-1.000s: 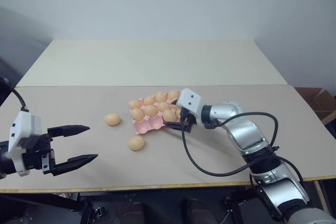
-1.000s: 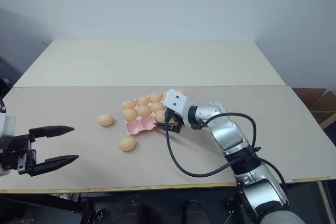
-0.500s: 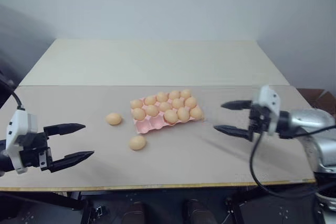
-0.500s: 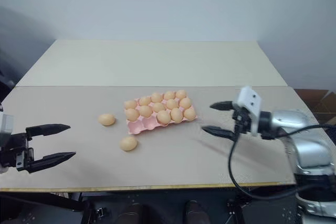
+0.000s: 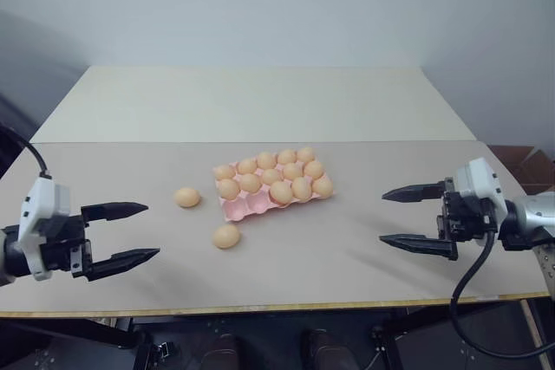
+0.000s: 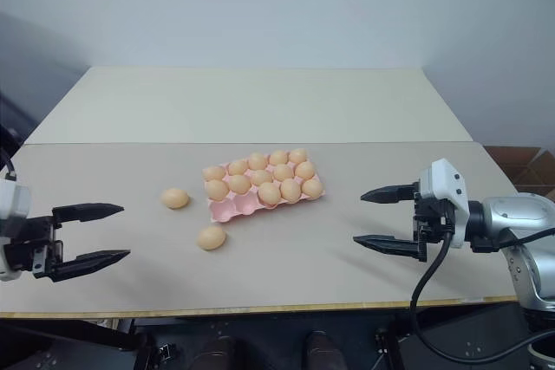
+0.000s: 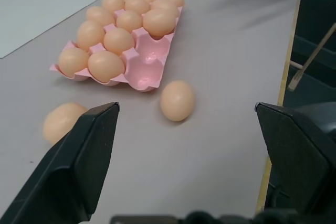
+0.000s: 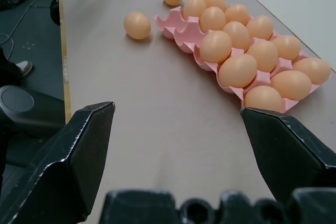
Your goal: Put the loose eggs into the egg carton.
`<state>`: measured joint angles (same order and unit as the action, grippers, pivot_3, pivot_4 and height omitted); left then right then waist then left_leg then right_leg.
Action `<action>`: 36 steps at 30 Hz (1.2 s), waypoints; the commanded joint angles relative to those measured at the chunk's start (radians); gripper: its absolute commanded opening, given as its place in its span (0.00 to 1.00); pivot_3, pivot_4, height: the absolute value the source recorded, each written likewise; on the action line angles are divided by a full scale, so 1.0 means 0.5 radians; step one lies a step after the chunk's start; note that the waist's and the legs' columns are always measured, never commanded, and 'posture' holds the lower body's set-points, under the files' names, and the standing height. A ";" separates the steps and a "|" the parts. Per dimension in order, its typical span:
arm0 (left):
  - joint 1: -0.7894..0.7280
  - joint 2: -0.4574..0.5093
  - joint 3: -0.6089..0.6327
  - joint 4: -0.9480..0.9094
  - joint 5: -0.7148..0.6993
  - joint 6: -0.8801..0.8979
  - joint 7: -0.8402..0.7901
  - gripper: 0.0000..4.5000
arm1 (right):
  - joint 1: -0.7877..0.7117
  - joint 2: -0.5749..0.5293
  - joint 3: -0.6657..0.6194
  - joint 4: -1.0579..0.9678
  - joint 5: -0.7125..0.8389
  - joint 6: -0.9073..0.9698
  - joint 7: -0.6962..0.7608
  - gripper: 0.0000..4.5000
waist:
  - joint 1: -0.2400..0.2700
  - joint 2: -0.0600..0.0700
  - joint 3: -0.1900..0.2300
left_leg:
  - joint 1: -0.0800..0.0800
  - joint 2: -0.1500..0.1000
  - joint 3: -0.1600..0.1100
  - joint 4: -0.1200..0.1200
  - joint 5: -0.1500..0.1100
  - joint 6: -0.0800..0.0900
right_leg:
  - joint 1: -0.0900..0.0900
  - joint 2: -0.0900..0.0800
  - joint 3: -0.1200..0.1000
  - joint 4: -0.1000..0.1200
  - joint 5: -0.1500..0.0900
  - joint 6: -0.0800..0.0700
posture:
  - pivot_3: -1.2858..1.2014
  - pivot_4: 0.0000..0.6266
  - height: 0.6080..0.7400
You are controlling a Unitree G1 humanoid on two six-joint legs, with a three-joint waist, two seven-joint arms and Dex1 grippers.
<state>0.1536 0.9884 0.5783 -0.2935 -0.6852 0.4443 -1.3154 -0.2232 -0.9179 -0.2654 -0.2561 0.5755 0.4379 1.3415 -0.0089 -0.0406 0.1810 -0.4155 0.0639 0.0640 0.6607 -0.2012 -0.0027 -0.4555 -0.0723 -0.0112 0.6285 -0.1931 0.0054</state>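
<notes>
We see the worktop [image 5: 364,266] filling the lower half of the head view, a tan surface with a paler panel behind it. Near its centre sits the egg carton [image 5: 253,205], a pink moulded tray lying at a slant, its upper and middle rows filled with eggs and two cups at its lower left corner bare. At the lower left of the frame the left end effector [image 5: 123,232] hovers with its two black fingers spread wide and nothing between them; at the right edge the right end effector [image 5: 416,217] hangs the same way, fingers spread and empty, well apart from the tray. Two loose eggs lie on the bare surface: the left egg [image 5: 186,197] just left of the carton's lower corner, and the near egg [image 5: 225,236] just below that corner, both apart from the tray. We judge the task to be almost done, with two eggs to seat and two cups open for them. The step in hand looks like the pause between placements. Next we would send the left end effector, which is nearer, to one of the loose eggs, closing gently around it before carrying it to a bare cup.
</notes>
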 commanded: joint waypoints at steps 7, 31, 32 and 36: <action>-0.257 -0.220 -0.662 0.030 0.497 -0.337 0.304 1.00 | -0.059 -0.044 -0.064 -0.065 0.067 -0.068 -0.017 0.99 | 0.021 0.000 0.000 | 0.000 -0.001 0.000 0.000 0.000 0.000 | 0.001 0.001 0.001 0.001 0.000 0.000 | 0.52 0.24 1.00; -0.629 -0.585 -0.977 0.286 0.518 -0.384 0.448 0.44 | 0.098 -0.068 -0.170 -0.322 0.204 0.005 -0.232 1.00 | 0.035 -0.003 -0.002 | 0.000 -0.001 -0.002 0.001 0.000 0.001 | 0.003 0.003 0.003 0.002 0.008 0.013 | 0.52 0.24 1.00; -0.612 -0.530 -0.933 0.217 0.406 -0.336 0.351 0.44 | 0.100 -0.064 -0.167 -0.320 0.204 0.000 -0.238 1.00 | 0.032 -0.003 -0.002 | 0.000 -0.001 -0.002 0.001 0.000 0.001 | 0.003 0.003 0.003 0.002 0.008 0.013 | 0.52 0.24 1.00; -0.683 -0.463 -0.894 0.120 0.245 -0.233 0.284 0.44 | 0.101 -0.050 -0.150 -0.318 0.203 -0.013 -0.258 1.00 | 0.042 -0.001 -0.004 | 0.001 -0.001 -0.002 0.001 0.000 0.000 | 0.003 0.002 0.003 0.001 0.007 0.010 | 0.52 0.24 1.00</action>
<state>-0.1603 0.7613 0.1241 -0.2044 -0.5312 0.3162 -1.1693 -0.1680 -0.9373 -0.3056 -0.3879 0.6516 0.4440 1.2172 0.0120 -0.0411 0.1792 -0.4142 0.0628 0.0629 0.6611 -0.2010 -0.0025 -0.4530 -0.0714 -0.0099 0.6291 -0.1904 0.0096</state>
